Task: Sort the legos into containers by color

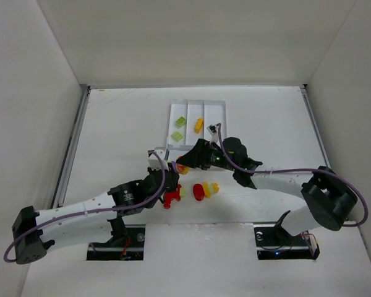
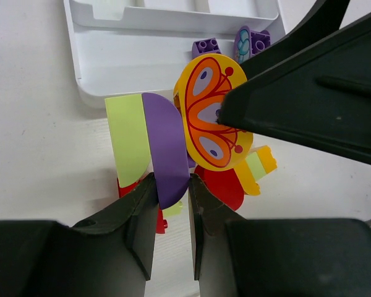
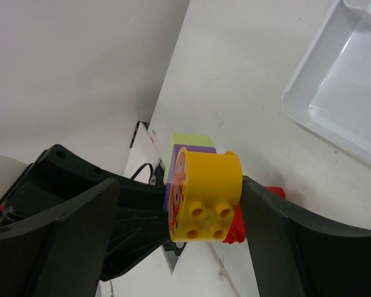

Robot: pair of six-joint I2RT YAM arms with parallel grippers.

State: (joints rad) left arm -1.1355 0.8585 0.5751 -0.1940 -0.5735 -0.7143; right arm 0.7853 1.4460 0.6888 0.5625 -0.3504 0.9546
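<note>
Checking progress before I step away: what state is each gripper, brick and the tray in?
left gripper: shut on purple brick
right gripper: open around yellow round brick
tray: upright, holding green bricks and an orange brick
red bricks: loose outside the tray

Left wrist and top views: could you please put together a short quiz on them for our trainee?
1. True or false: the left fingers are shut on the purple brick.
2. What is printed on the yellow round brick? A) butterfly B) car C) numeral
3. Fill in: seen from the top, the left section of the tray holds two ___ bricks.
Key: 1 true; 2 A; 3 light green.
</note>
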